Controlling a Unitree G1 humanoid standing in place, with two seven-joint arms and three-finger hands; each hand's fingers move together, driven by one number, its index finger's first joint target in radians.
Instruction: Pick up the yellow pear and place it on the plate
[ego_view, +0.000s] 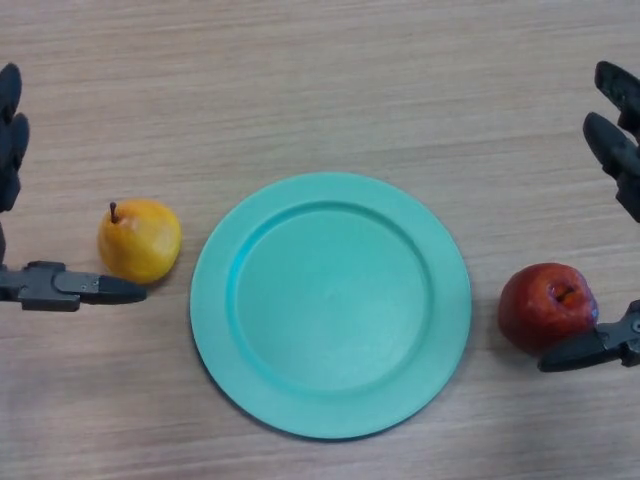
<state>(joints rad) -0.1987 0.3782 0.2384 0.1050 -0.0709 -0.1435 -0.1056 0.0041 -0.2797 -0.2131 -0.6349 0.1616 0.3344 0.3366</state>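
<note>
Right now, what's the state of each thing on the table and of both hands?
Yellow pear: on the table left of the plate, stem up, not held.
Plate: empty, flat on the table.
Red apple: on the table right of the plate, not held.
Left hand: open, beside the pear.
Right hand: open, beside the apple.

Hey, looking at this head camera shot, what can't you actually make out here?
- Left hand: palm cut off by the left edge of the head view.
- Right hand: mostly cut off by the right edge.
- Yellow pear and red apple: undersides hidden by their own bodies.
- Table: edges outside the view.
</note>
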